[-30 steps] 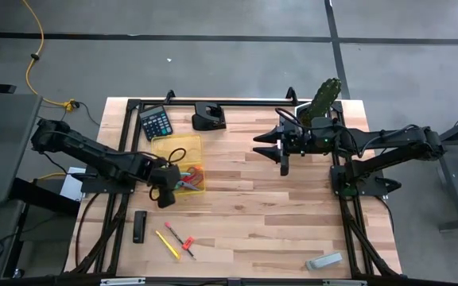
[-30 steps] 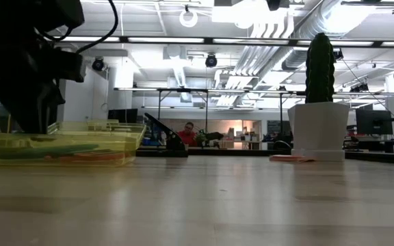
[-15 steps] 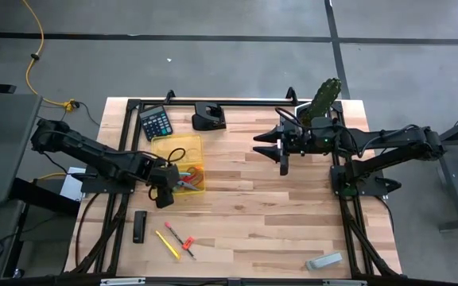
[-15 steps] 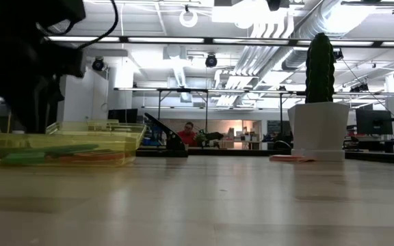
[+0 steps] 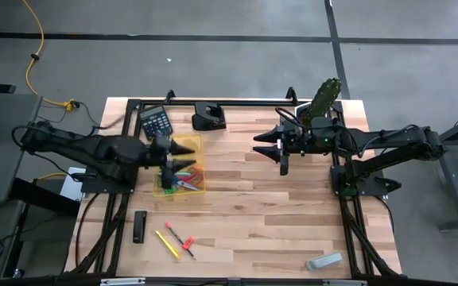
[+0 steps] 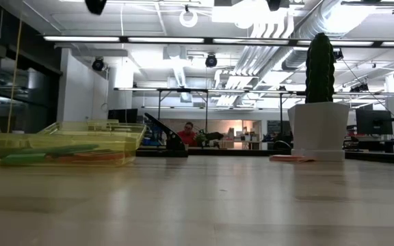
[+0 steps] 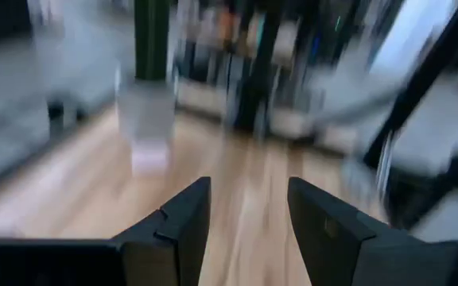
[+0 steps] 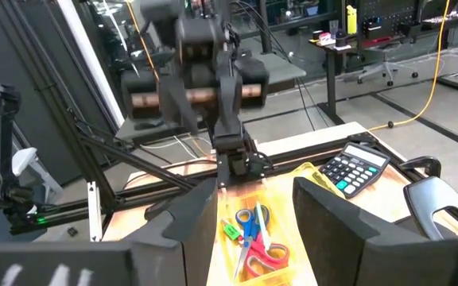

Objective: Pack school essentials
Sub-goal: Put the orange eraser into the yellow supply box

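Observation:
A yellow see-through tray [image 5: 180, 165] sits at the table's left. In it lie red-handled scissors [image 8: 265, 258], blue-handled scissors [image 8: 247, 222] and a green piece [image 8: 230, 231]. A yellow pen [image 5: 167, 244] and a red pen [image 5: 184, 239] lie on the wood nearer the front edge. A pink note pad [image 6: 291, 158] lies by the cactus pot [image 6: 318, 130]. My left gripper [image 5: 194, 157] hangs open above the tray, pointing toward the table's right, holding nothing. My right gripper [image 5: 259, 144] waits open high over the table's far middle.
A calculator [image 5: 156, 121] and a black desk tool [image 5: 209, 117] lie along the far edge. A black bar [image 5: 139, 226] sits near the front left and a grey piece [image 5: 324, 260] near the front right. The cactus [image 5: 323, 99] stands at the far right.
My left gripper has risen from the tray's near-left corner to well above the tray. It has tipped from pointing down to nearly level, facing the table's right. The tray has stayed put, but a green piece now lies in its left part, where it didn't before.

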Robot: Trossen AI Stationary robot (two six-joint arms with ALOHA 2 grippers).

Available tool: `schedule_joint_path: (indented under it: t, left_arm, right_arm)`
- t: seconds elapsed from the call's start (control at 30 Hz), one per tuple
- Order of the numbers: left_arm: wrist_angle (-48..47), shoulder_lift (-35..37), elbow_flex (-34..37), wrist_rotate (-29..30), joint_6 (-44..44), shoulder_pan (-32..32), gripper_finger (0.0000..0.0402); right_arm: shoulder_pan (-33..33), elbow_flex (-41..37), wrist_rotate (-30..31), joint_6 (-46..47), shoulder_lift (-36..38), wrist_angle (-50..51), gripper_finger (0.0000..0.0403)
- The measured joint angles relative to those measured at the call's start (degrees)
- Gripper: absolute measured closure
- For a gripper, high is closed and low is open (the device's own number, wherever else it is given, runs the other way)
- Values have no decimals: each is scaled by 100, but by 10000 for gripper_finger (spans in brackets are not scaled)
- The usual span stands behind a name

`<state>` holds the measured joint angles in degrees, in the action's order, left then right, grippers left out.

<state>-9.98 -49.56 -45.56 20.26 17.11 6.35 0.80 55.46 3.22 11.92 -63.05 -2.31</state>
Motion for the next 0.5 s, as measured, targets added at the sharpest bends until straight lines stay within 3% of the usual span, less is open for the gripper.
schedule_joint_path:
  t: [0.23,0.33,0.5]
  left_arm:
    - [3127,206,1116,54,-392,0,243]
    - [3780,173,1382,12,-383,0,243]
    - [3856,158,1401,7,-599,0,243]
  right_arm:
    - [0,0,2,-37,0,-3,245]
    - [0,0,2,-39,0,-4,245]
    - [0,-2,2,-42,0,-4,245]
